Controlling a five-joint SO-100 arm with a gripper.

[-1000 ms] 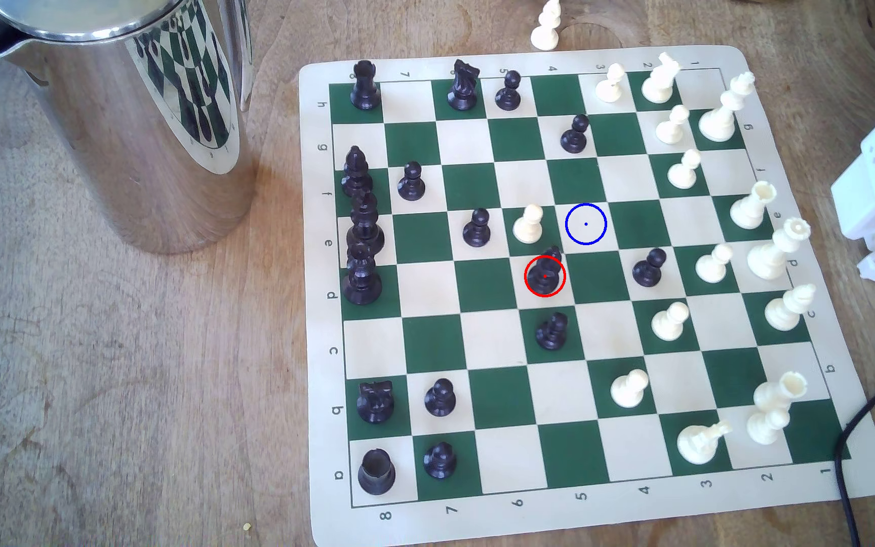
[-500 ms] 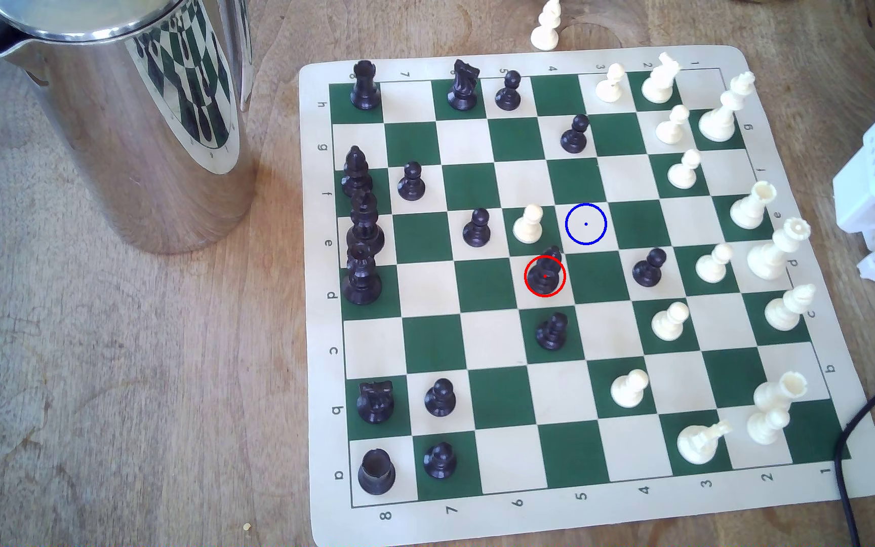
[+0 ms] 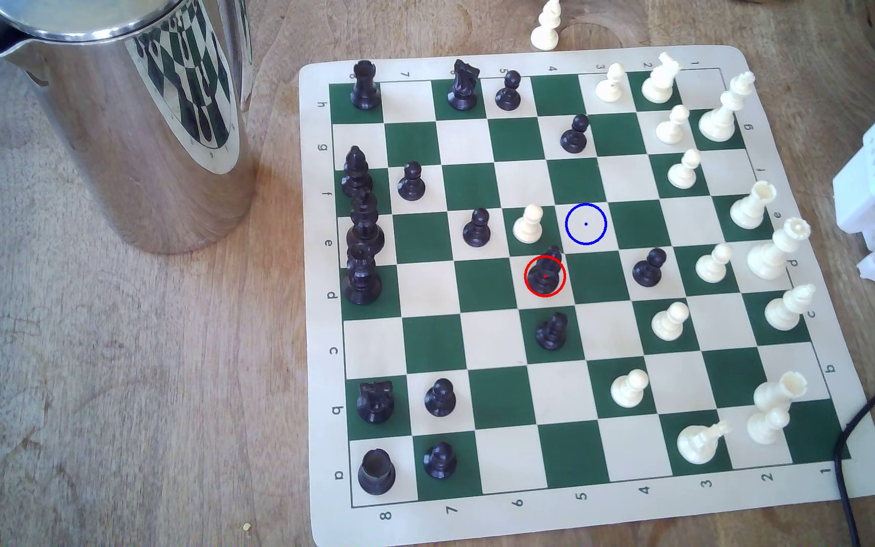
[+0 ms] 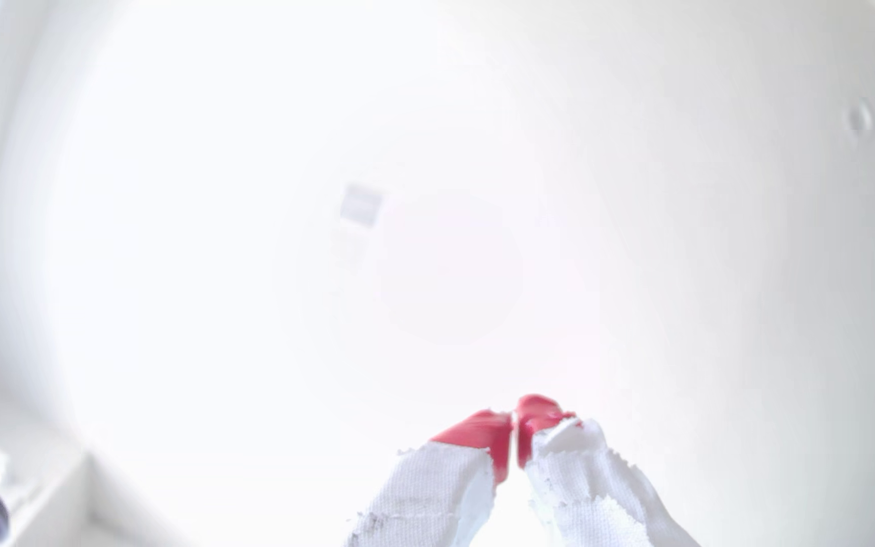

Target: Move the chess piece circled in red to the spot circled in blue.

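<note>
Pointing at a washed-out white background in the wrist view, gripper (image 4: 514, 421) with red-tipped fingers (image 4: 483, 428) pressed together, holding nothing. Farther off, in the exterior view, chess piece (image 3: 545, 274) upright on its red-ringed cream square, diagonally next to the blue-ringed spot (image 3: 586, 224), beside a white pawn (image 3: 529, 224).

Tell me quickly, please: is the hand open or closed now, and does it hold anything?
Hand: closed, the red fingertips meet with nothing between them; it holds nothing.
</note>
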